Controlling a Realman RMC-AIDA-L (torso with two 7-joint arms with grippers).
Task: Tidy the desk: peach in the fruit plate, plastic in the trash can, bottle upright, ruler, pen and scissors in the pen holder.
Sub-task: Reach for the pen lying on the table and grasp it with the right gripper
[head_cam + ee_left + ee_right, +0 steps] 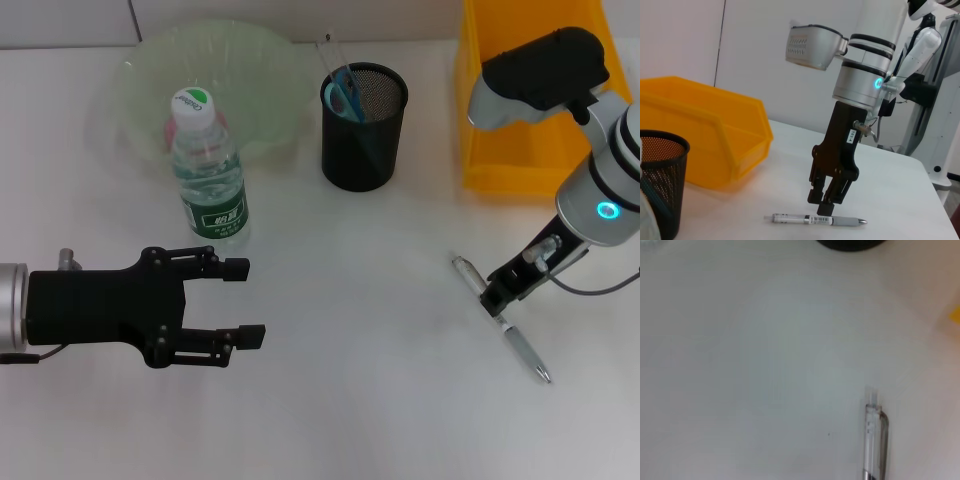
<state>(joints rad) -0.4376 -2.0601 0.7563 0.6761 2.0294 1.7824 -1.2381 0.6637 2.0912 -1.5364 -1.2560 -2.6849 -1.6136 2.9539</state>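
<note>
My right gripper (497,299) is down at the table at the right, opening just above a silver pen (526,352) that lies flat. The left wrist view shows its fingertips (825,206) above the pen (790,218). The pen's end also shows in the right wrist view (875,440). My left gripper (248,302) is open and empty at the left, in front of the upright water bottle (211,172). A pink peach (164,132) lies in the green plate (250,55), partly hidden by the bottle. The black mesh pen holder (364,128) holds blue scissors (343,98) and a clear ruler (330,50).
A yellow bin (530,110) stands at the back right, behind my right arm; it also shows in the left wrist view (705,130). The pen holder stands between the plate and the bin. White table (370,300) lies between the two grippers.
</note>
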